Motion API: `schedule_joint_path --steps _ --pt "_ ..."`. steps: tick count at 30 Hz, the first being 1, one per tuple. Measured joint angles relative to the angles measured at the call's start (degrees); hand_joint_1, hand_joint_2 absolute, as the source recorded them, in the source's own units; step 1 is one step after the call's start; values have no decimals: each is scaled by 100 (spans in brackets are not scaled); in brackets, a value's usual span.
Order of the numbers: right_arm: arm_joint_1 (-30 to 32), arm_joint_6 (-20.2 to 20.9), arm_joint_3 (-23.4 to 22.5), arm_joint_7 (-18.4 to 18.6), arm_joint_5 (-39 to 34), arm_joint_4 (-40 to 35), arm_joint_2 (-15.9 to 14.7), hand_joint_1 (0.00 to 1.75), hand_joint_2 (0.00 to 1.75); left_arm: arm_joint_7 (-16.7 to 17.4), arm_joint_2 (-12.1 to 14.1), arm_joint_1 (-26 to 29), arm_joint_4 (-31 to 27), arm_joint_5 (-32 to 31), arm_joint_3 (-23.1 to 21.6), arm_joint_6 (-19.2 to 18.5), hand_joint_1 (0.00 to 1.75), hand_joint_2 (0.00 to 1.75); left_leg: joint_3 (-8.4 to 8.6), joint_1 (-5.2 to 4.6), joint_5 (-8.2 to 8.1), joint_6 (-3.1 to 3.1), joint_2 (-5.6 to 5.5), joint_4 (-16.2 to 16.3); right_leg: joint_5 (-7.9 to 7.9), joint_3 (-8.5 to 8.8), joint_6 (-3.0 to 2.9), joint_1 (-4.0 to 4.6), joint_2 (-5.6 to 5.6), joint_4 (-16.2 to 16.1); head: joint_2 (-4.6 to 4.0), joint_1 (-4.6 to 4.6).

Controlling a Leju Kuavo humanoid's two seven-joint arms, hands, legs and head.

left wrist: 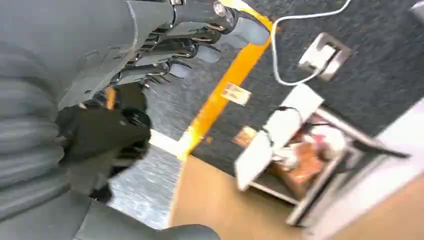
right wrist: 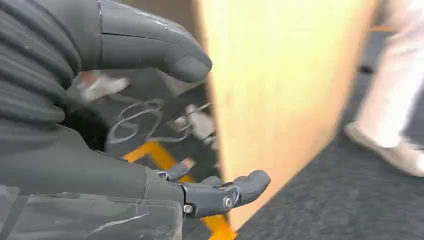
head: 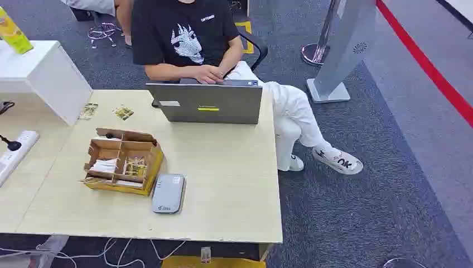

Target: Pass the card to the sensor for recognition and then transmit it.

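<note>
Below, right robot hand (right wrist: 165,135) beside table edge (right wrist: 220,150) — fingers apart

One table (head: 223,184) is seen, bearing one laptop (head: 205,103), one cardboard box (head: 124,161) and one grey sensor (head: 168,193). Two small packets (head: 88,110) are counted at the far left. Two people are seated, and one power strip (head: 17,151) is counted.
</note>
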Motion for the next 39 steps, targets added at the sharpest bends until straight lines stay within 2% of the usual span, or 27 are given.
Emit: schedule_joint_path --steps 4,7,10,11,12,13,14,15,16,17,18,19,21,23,26,27,29,30,31,33,39 --pt "-69 260 0 -256 -560 87 -4 0 175 -289 -90 -74 50 121 337 -175 0 175 0 0 0 0 0 0 0 0 0 0 0 0 0 -2" --pt "-93 333 0 -328 -700 122 -7 0 175 -361 -129 -104 85 156 469 -217 0 175 0 0 0 0 0 0 0 0 0 0 0 0 0 0" --pt "-106 328 0 -348 -713 142 -9 0 175 -383 -145 -97 94 158 525 -221 0 175 -6 0 0 0 -2 -3 0 6 0 1 -1 1 0 0" --pt "-136 89 17 -460 -597 155 8 0 175 -511 -201 93 27 198 556 -14 0 175 -5 0 -2 -2 4 -4 -2 10 0 2 4 3 0 2" --pt "-194 -360 86 -646 -389 168 90 0 175 -721 -265 417 -494 327 532 362 0 175 19 4 -16 -19 25 -5 -3 12 -3 4 35 3 -2 13" --pt "-248 -976 149 -845 -192 168 156 0 175 -856 -441 845 -1392 495 420 1002 0 175 43 15 -24 -30 71 -4 -1 8 -12 12 78 3 -2 9" --pt "-267 -1503 197 -960 -51 168 250 0 175 -809 -532 1217 -2380 615 264 1780 0 175 46 20 -29 -31 93 -1 1 -7 -18 17 95 1 0 17" --pt "-266 -1725 216 -997 15 168 289 0 175 -691 -569 1445 -3217 654 169 2315 0 175 27 25 -23 -29 79 7 0 -20 -17 21 81 1 0 -2" --pt "-268 -1770 230 -1015 43 171 369 0 175 -628 -577 1629 -4310 656 95 2679 0 175 -1 25 -8 -13 33 7 -7 -29 -15 22 30 3 0 4" --pt "-307 -1787 236 -1015 80 171 407 0 175 -667 -582 1810 -5074 641 24 2673 0 175 -13 32 2 -23 -9 6 -12 -28 -19 25 -12 7 0 -5" --pt "-367 -1803 251 -1015 95 168 461 0 175 -852 -630 1968 -6026 599 -127 2633 0 175 -8 29 5 -29 -20 -6 -14 -18 -21 24 -20 9 0 6" --pt "-415 -1805 266 -1010 113 168 481 0 175 -1042 -647 2034 -6526 584 -226 2625 0 175 8 11 6 -29 -19 -22 -14 -11 -22 11 -20 11 0 -2" --pt "-458 -1803 280 -1004 124 166 518 0 175 -1122 -719 2176 -7203 560 -402 2620 0 175 28 3 7 -31 -14 -27 -13 2 -22 2 -13 12 -2 -33" --pt "-460 -1798 291 -1001 126 166 542 0 175 -1133 -831 2348 -7764 530 -541 2620 0 175 26 10 8 -30 -5 -19 -7 0 -25 8 -3 11 0 -11" --pt "-481 -1974 308 -842 288 171 546 0 175 -1142 -857 2396 -8672 330 -606 2217 0 175 19 8 15 -22 -9 -15 -4 -3 -22 7 -14 11 0 0" --pt "-502 -2100 343 -796 393 171 551 0 175 -1146 -859 2402 -9000 201 -660 2242 0 175 23 8 15 -22 -8 -16 -2 -3 -24 7 -11 11 0 0" --pt "-540 -2277 365 -761 552 168 562 0 175 -1148 -881 2400 -9761 -414 -871 2525 0 175 24 8 16 -23 -7 -16 1 -2 -26 7 -8 11 0 -11" --pt "-560 -2347 365 -752 631 166 564 0 175 -1155 -892 2398 -10184 -1022 -1056 2726 0 175 24 7 19 -20 -7 -16 3 -1 -23 6 -8 11 0 -7" --pt "-577 -2377 367 -744 679 164 566 0 175 -1159 -896 2405 -10487 -1495 -1235 2869 0 175 24 6 19 -20 -7 -16 3 0 -23 6 -9 11 0 -13" --pt "-602 -2410 369 -744 723 160 584 0 175 -1159 -896 2409 -10927 -1851 -1508 2972 0 175 23 6 19 -20 -7 -16 4 2 -23 6 -9 11 0 -9" --pt "-620 -2430 372 -724 740 160 612 0 175 -1152 -901 2424 -11562 -1923 -1835 3031 0 175 23 5 19 -20 -8 -17 4 10 -24 6 -10 12 0 -11"
